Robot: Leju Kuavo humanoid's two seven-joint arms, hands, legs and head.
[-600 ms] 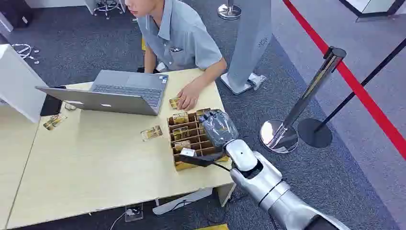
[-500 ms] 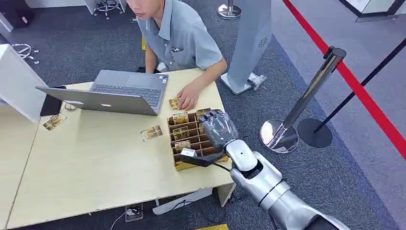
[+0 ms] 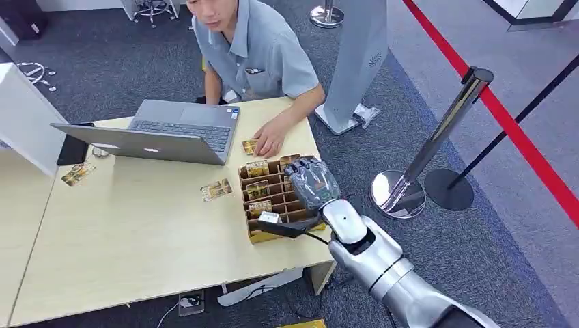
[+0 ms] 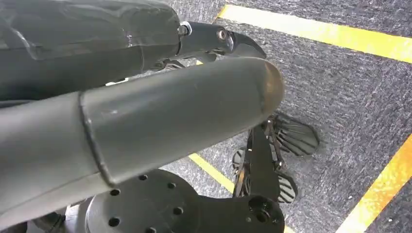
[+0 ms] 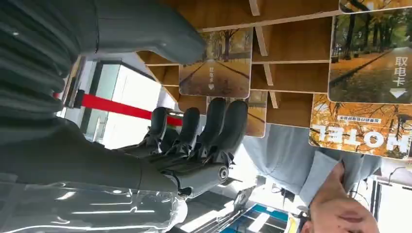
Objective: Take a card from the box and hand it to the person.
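A wooden box (image 3: 254, 236) with several compartments stands at the table's right front corner, with upright autumn-picture cards in it. My right hand (image 3: 311, 181) is lowered over the box's right column. In the right wrist view its thumb (image 5: 160, 34) and fingers (image 5: 214, 126) lie on either side of one card (image 5: 216, 63), with a gap still showing. A card marked HOTEL (image 5: 359, 131) stands in a neighbouring slot. The person (image 3: 256, 48) sits across the table, one hand (image 3: 267, 140) resting on a card just beyond the box. My left hand (image 4: 145, 121) hangs over the floor holding nothing.
An open laptop (image 3: 171, 130) sits at the back of the table. A loose card (image 3: 216, 189) lies left of the box, and more cards (image 3: 77, 173) lie at the far left. A chrome stanchion (image 3: 437, 143) with a red belt stands on the carpet to the right.
My right hand has stayed over the box, almost still. The person has shifted slightly to the right.
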